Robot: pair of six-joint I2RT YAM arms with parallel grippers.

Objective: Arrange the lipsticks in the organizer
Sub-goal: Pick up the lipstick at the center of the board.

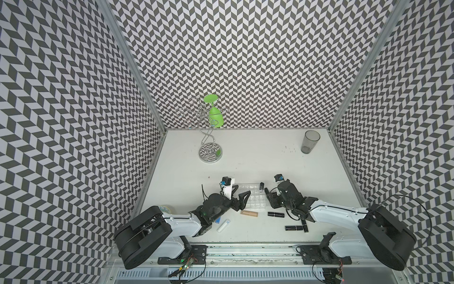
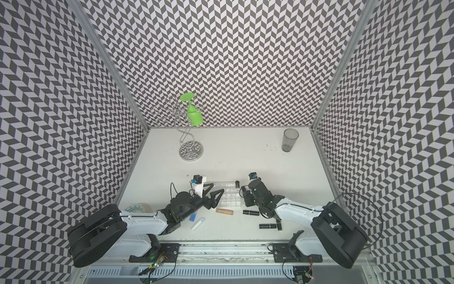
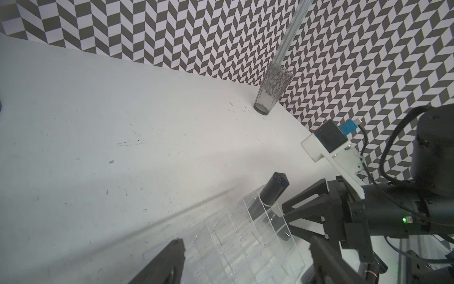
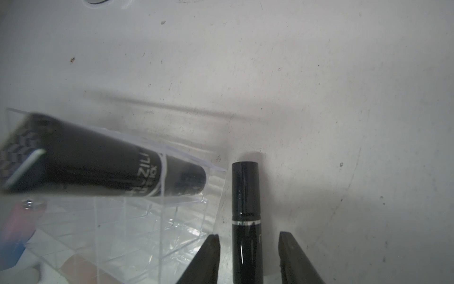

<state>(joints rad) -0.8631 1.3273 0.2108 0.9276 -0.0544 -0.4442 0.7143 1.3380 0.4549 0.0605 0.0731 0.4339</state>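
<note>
The black lipstick [image 4: 245,194] was between the half-spread fingers of the right gripper [image 4: 249,236], not touched, its long axis along them toward 12 o'clock, with the organizer [image 4: 137,221] just beside at 9 o'clock, while the left gripper [image 3: 248,242], spread wide, hung over the organizer.

Both top views are looking down from high above the near edge, sharing the whole table [image 1: 245,159]. The left wrist camera is facing far-right; the right wrist camera is hovering close, both catching the organizer [image 4: 137,221].
</note>
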